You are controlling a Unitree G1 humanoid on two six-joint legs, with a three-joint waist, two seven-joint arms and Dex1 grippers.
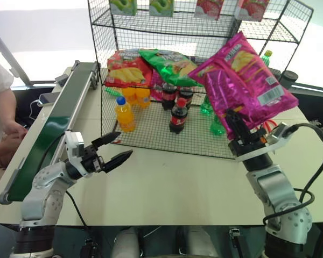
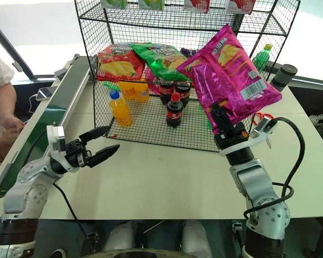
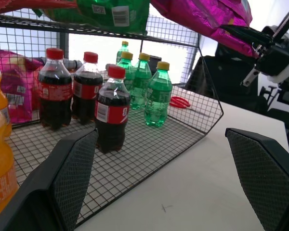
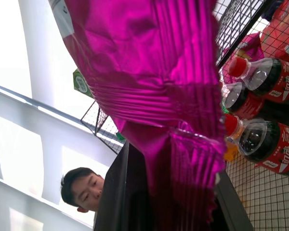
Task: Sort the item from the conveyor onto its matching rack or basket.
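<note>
right gripper (image 1: 238, 124): jaws clamped on pink crisp bag (image 1: 242, 80), centre-right, before rack (image 1: 151, 21);
left gripper (image 1: 114, 150): jaws spread, empty, lower left

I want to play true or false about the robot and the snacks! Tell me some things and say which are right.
1. The right gripper holds the pink bag up in the air. True.
2. The left gripper is squeezing an orange bottle. False: it is open and empty, over the table, apart from the bottle.
3. A red bag and a green bag lie on the rack, on the shelf above the bottles. True.
4. The pink bag lies on the conveyor. False: it is off the belt, held in front of the rack.
5. The cola bottles have fallen over. False: they stand upright.
</note>
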